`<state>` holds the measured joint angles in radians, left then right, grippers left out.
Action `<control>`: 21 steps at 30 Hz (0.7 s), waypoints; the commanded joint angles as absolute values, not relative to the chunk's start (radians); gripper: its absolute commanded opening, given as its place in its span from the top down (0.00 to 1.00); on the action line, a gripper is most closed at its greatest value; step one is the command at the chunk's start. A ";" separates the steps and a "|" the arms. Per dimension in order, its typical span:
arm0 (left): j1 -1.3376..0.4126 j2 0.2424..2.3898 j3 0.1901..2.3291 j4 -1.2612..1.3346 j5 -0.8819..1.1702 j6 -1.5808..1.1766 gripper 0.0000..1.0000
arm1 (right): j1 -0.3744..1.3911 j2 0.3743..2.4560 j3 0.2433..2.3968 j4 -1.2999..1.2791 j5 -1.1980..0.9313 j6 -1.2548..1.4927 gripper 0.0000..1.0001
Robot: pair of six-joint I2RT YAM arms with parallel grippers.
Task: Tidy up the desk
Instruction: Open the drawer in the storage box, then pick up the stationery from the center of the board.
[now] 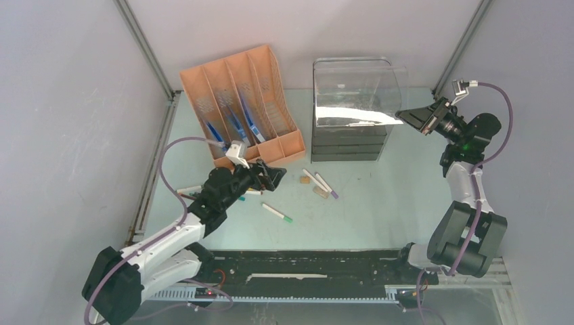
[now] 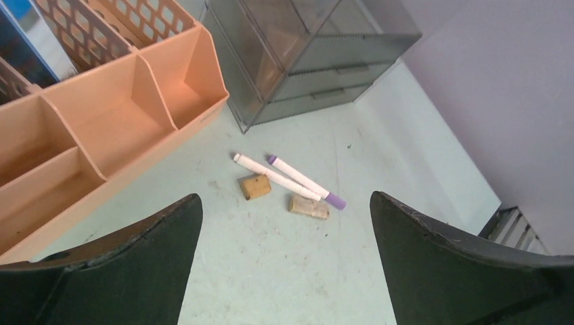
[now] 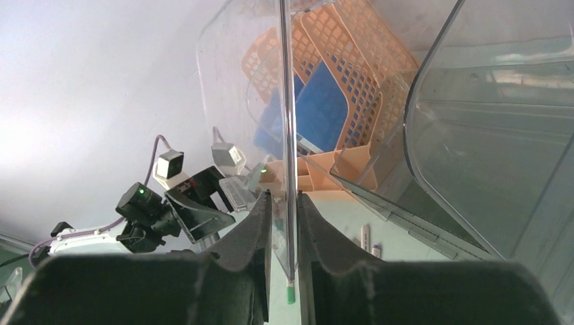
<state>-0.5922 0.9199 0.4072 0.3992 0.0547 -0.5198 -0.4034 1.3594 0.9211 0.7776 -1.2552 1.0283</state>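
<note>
Above the mint desk point(image 1: 386, 203) between grey walls point(image 1: 54, 135), left claw point(image 2: 285, 200) hangs spread; right claw point(image 3: 284, 198) pinches a clear lid point(image 1: 355, 88).

even bright light, glare on clear lid point(image 1: 359, 91)

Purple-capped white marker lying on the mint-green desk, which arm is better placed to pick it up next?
Probably left. The left gripper is open, empty, near the purple-capped white marker; the right gripper is shut on a clear plastic sheet by the grey drawer unit.
</note>
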 commanded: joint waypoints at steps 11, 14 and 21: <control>-0.684 1.318 0.672 0.208 0.074 -0.246 0.00 | -0.398 1.360 0.910 0.796 -1.255 1.009 0.79; -0.718 1.438 0.754 0.157 0.033 -0.164 0.02 | -0.397 1.365 0.910 0.795 -1.258 1.008 0.79; -0.723 1.642 0.920 0.109 0.015 -0.167 0.13 | -0.400 1.372 0.910 0.793 -1.259 1.005 0.79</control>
<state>-0.7223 1.5780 0.8223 0.1535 0.0483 -0.2028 -0.4034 1.3632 0.9089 0.7780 -1.2663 1.0248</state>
